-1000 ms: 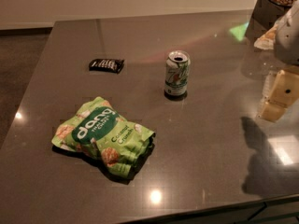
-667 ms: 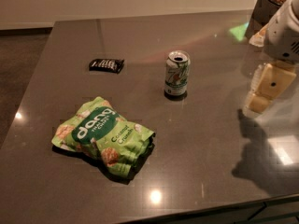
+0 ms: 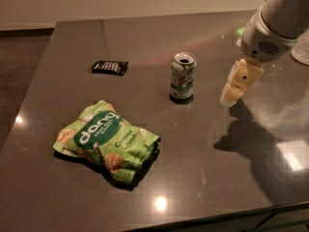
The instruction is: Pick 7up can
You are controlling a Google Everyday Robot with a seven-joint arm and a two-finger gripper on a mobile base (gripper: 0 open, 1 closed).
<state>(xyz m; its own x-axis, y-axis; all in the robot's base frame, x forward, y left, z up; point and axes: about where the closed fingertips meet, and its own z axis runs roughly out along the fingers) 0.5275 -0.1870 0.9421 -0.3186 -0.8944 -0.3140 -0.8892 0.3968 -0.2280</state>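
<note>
1. Nearest on the dark table (image 3: 217, 178) lies a green snack bag (image 3: 108, 141), flat, well to the left of the pincer and closer to the camera than it.
2. The pincer (image 3: 229, 96) hangs low over the table at the right, tilted down and leftward, grasping nothing; it is wide open.
3. The 7up can (image 3: 183, 76) stands upright near the pincer, on its left, apart from it.
4. A small dark packet (image 3: 110, 66) lies far left of the pincer, beyond the bag.
</note>
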